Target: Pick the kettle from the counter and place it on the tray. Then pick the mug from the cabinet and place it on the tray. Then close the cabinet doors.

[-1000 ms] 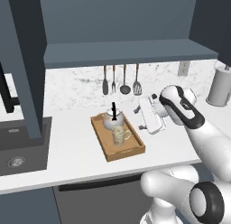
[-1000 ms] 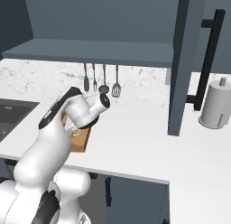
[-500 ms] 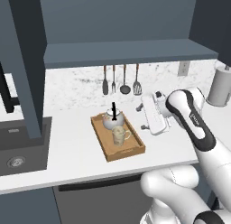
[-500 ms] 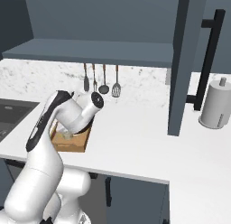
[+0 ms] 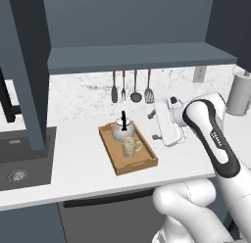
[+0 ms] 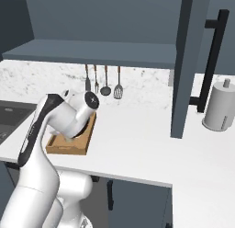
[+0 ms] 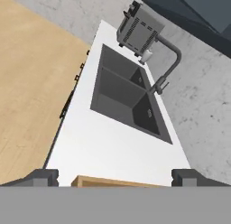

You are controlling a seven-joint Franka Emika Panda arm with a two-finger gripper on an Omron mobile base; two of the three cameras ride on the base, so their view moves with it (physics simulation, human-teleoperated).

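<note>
While the white arm's two-finger gripper (image 7: 115, 177) hangs w/ its small dark tips set wide apart and nothing between them, the task's things sit together on the long plain white counter (image 5: 83, 163). The rectangular light-brown wooden tray (image 5: 113, 156), low-rimmed, lies at an angle on that counter, approx. below the hanging utensils. In the tray's far half stands the small round silvery-white kettle (image 5: 120, 132), upright, thin black handle sticking straight up. Just in front of it, in the near half, stands the small beige-tan mug (image 5: 129, 147), upright, faint pattern on the side, handle pointing right; mug is smaller than kettle and the two look to be touching or nearly so, can't tell which. In the right base view the tray's near edge (image 6: 64, 149) peeks out beside the arm, which hides what stands in it. Above, the dark slate-blue cabinet (image 5: 137, 56) shows its flat shelf, bare. Both tall slate-blue cabinet doors stand open: one at left (image 5: 24, 70), its black bar handle partly seen; one at right (image 6: 188, 61) w/ a long black vertical bar handle. In the hand view the tips frame a strip of the tray's rim (image 7: 108, 181), w/ white counter, a dark grey double sink (image 7: 126, 101) and its dark tap beyond.
</note>
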